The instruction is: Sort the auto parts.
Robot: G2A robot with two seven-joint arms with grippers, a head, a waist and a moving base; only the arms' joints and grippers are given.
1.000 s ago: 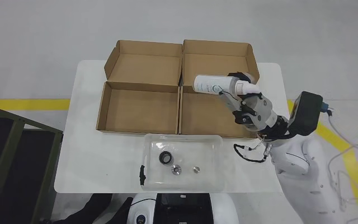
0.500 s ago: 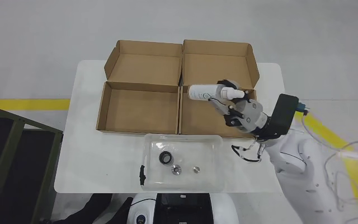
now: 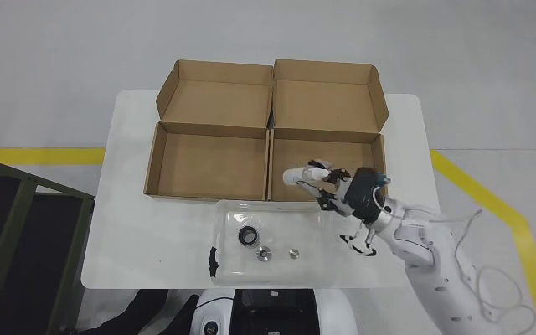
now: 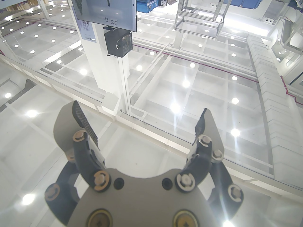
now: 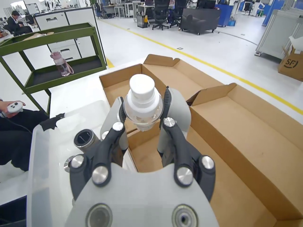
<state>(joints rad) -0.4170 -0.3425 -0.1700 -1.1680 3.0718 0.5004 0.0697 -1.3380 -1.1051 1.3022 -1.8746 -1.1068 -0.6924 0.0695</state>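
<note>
My right gripper (image 3: pixel 322 181) is shut on a white plastic bottle (image 3: pixel 296 176), held lying sideways just above the front left corner of the right cardboard box (image 3: pixel 335 159). In the right wrist view the bottle's cap (image 5: pixel 142 88) points toward the camera between the fingers (image 5: pixel 174 102) of the gripper (image 5: pixel 144 101). A clear plastic bin (image 3: pixel 226 219) in front of the boxes holds a black ring (image 3: pixel 248 237) and two small metal parts (image 3: pixel 265 254). My left gripper (image 4: pixel 139 116) is open with nothing in it and faces the ceiling.
A second open cardboard box (image 3: pixel 209 163) sits left of the first, both with lids folded back. Black tape (image 3: pixel 213 261) sticks to the bin's left wall. A green cart (image 5: pixel 59 55) stands off the table's left side.
The right arm has carried the bottle down and toward the front left, from above the right box's back edge to just over its front left corner.
</note>
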